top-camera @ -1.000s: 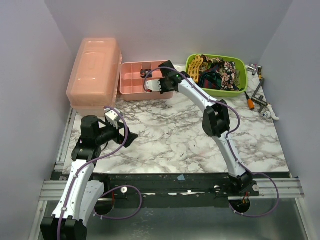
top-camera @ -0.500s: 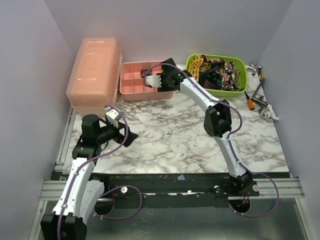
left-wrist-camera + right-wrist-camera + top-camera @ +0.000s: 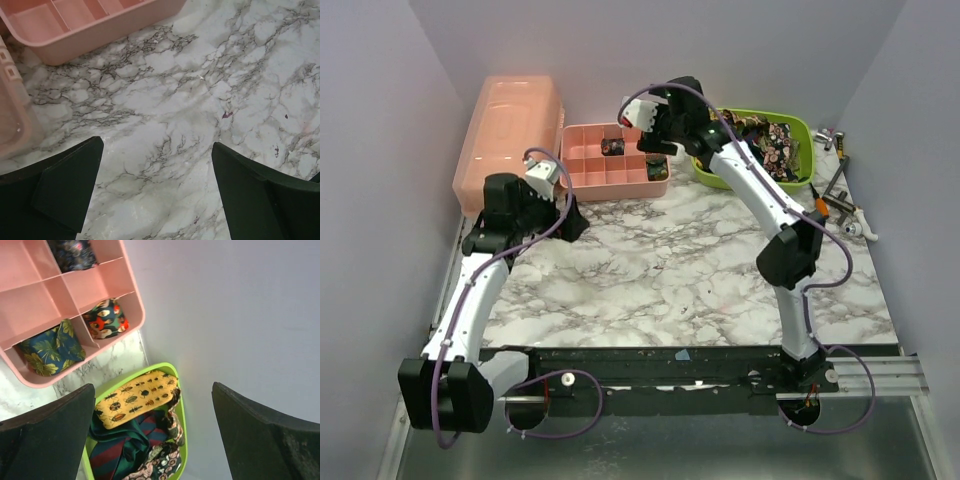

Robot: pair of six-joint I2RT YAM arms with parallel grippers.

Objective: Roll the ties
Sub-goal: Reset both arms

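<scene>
Several loose ties lie heaped in the green basket at the back right: a yellow insect-print tie, a red-green striped tie and a pale floral one. Rolled ties sit in compartments of the pink organizer: a dark one, an orange-patterned one and a blue leafy one. My right gripper hangs open and empty, high above the gap between organizer and basket. My left gripper stands open and empty over bare marble just in front of the organizer.
A large pink lidded box stands at the back left, touching the organizer. Small tools lie on the marble table at the right edge. Grey walls close in the back and both sides.
My right gripper has opened and lifted almost straight up. My left arm has reached forward toward the organizer's front edge, still open.
</scene>
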